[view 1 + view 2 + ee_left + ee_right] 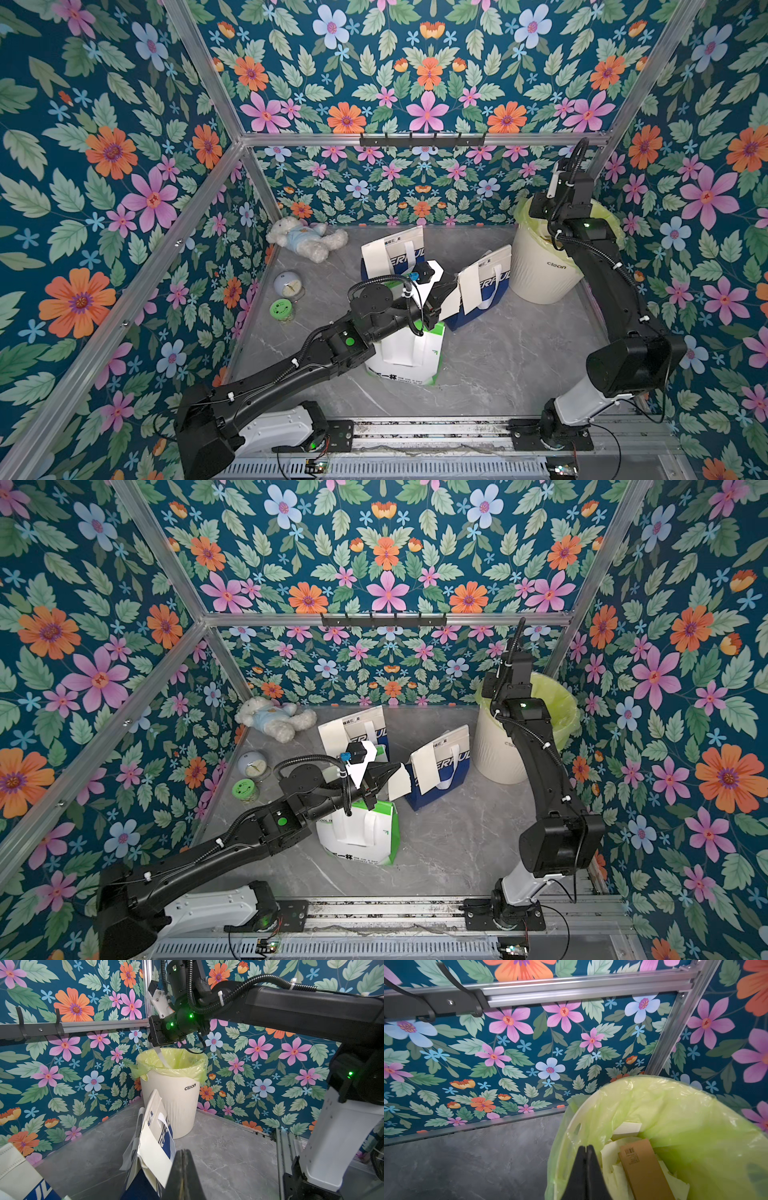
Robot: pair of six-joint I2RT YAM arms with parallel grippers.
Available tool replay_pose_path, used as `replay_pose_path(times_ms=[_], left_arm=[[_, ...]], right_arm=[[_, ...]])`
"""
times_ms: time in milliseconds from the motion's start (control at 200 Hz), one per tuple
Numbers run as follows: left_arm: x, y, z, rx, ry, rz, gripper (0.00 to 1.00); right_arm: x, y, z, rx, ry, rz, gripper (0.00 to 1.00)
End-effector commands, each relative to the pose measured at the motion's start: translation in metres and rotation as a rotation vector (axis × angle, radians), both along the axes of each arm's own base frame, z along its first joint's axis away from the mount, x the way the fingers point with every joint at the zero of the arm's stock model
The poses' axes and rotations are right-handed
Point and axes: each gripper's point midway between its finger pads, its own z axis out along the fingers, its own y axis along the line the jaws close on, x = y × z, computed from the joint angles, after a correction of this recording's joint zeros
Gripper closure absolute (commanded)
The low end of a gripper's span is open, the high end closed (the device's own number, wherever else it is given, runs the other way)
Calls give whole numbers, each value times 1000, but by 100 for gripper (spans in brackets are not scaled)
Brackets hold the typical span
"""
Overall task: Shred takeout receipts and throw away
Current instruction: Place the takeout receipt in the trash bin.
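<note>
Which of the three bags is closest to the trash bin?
The blue-and-white bag standing right beside the bin. The other blue-and-white bag stands farther off toward the teddy bear, the green-trimmed bag under the left arm.

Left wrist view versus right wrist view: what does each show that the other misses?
Only the left wrist view: the right arm over the green-lined bin, a white strip hanging under it; the blue-and-white bag; the left gripper shut on a receipt piece. Only the right wrist view: the bin's contents, a brown barcoded box among white scraps, beyond the shut right gripper. Both: that bin, the hook rail, floral walls.
</note>
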Motion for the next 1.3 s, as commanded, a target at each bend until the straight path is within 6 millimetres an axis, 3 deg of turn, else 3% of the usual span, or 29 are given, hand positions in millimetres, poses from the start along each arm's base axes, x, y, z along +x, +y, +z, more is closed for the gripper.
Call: replay_pose_path(times_ms=[0,220,230,270,365,425,590,755,780,805,925,1115,1295], left_arm=[[-2,1,11,-39,-16,-12,100],[2,5,6,-34,-13,-2,100],[3,5,6,-32,-12,-2,100],[3,4,4,-29,-9,-4,100],[4,1,2,-29,-4,-14,100],[5,0,1,-27,-1,-19,100],[5,-1,3,-31,0,-29,100],[3,4,5,-42,-4,-28,100],[2,4,6,-45,-3,-30,100],[1,4,6,-46,-2,-31,100],[-1,7,7,-50,5,-32,100],[1,10,4,-41,26,-18,100],[1,6,12,-63,33,-31,100]], right_arm=[[7,-2,-4,18,-19,-23,100],[11,-22,-11,-57,-49,-123,100],[17,-22,-23,-65,-22,-127,100],[19,-26,-31,-77,-4,-146,100],[14,-28,-39,-68,27,-164,69],[9,-25,-42,-33,45,-155,57],[-5,-9,-53,119,141,-115,38],[-22,13,-54,343,230,-42,26],[-23,15,-56,378,241,-31,26],[-32,16,-41,410,211,-17,25],[-42,24,-38,525,212,21,20],[-63,36,-28,563,216,85,16],[-102,69,6,650,111,294,27]])
